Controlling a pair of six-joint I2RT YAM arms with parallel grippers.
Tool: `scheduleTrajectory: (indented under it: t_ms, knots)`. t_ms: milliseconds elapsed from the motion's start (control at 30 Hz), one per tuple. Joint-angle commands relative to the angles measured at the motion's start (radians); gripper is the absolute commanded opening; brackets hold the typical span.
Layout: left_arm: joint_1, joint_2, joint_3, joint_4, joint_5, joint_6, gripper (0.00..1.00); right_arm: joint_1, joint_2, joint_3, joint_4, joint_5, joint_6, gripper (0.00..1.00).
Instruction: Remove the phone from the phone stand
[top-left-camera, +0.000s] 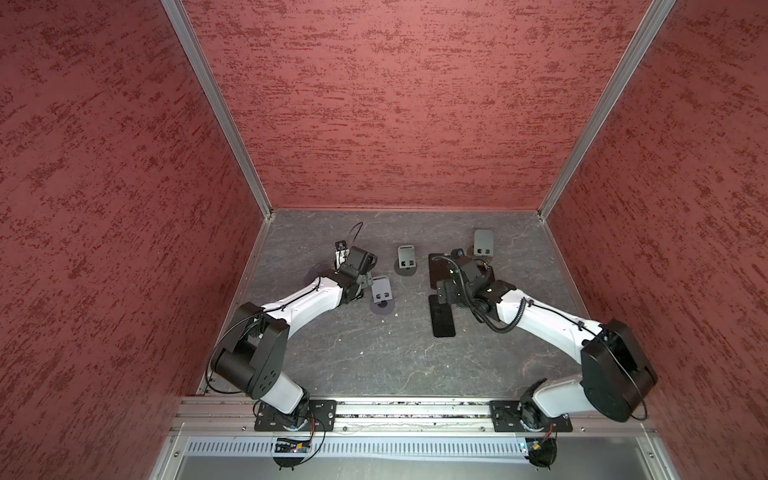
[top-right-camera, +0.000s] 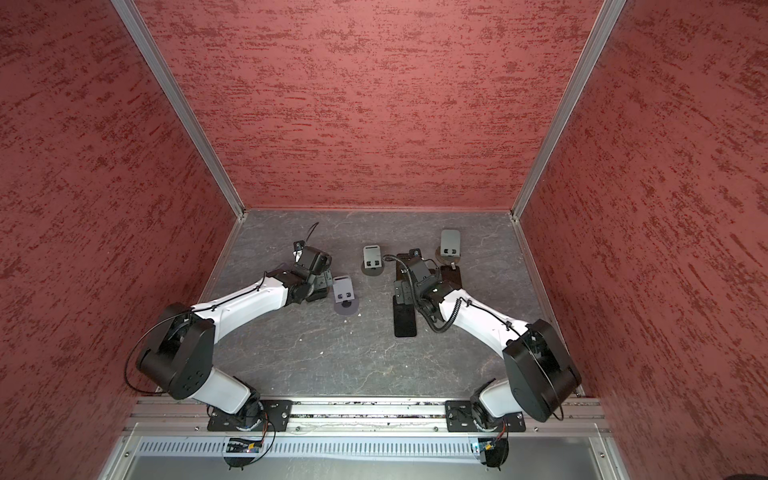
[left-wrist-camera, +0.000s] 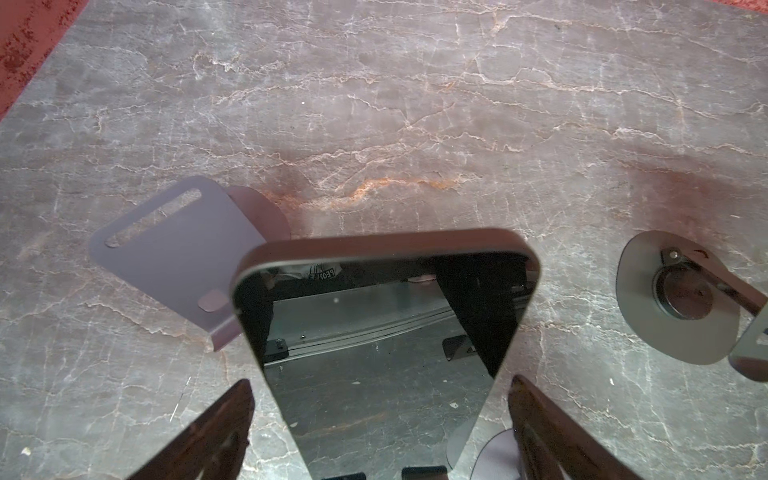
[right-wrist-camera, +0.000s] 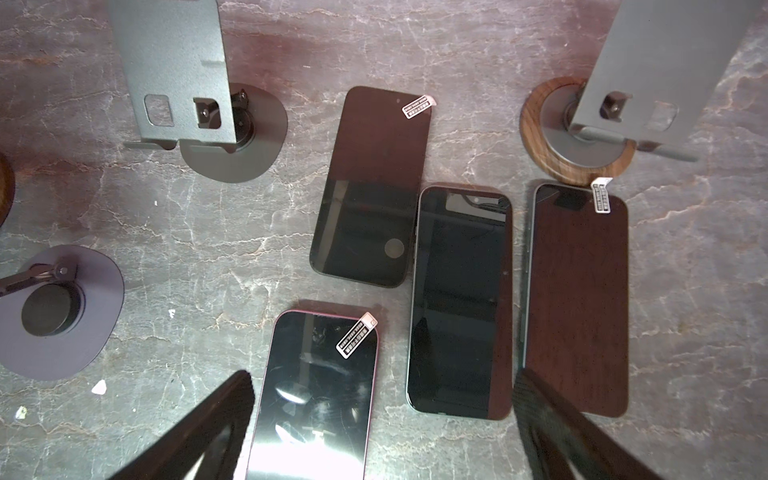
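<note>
In the left wrist view the phone (left-wrist-camera: 386, 332) stands upright, its dark glossy screen mirroring the front rail. Its lower edge rests on the black tabs of the phone stand (left-wrist-camera: 424, 473). My left gripper (left-wrist-camera: 380, 432) is open around it, with bare table showing between each finger and the phone's sides. In both top views this gripper (top-left-camera: 355, 293) (top-right-camera: 313, 291) covers the phone and its stand. My right gripper (right-wrist-camera: 380, 432) (top-left-camera: 449, 293) is open above phones lying flat, touching none of them.
Several phones lie flat on the right, among them a pink-edged one (right-wrist-camera: 316, 395) and a front one (top-left-camera: 442, 320). Empty stands: purple (top-left-camera: 381, 291), grey (top-left-camera: 406, 259), wood-based (top-left-camera: 483, 243). Red walls enclose the marble table (top-left-camera: 374, 353).
</note>
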Motion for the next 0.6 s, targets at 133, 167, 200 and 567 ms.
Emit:
scheduleTrajectory:
  t_ms: [133,167,200,567]
  knots:
    - [0.013,0.04,0.019,0.029,-0.015,0.025,0.94,-0.007,0.035,-0.007,0.022,0.007,0.0,0.99]
    - [0.013,0.044,0.019,0.031,-0.015,0.026,0.94,-0.007,0.037,-0.007,0.022,0.006,0.0,0.99]
    - [0.014,0.048,0.02,0.03,-0.017,0.026,0.93,-0.007,0.038,-0.005,0.022,0.004,0.001,0.99]
    - [0.012,0.053,0.002,0.048,-0.029,0.017,0.83,-0.008,0.047,0.001,0.019,0.002,0.001,0.99]
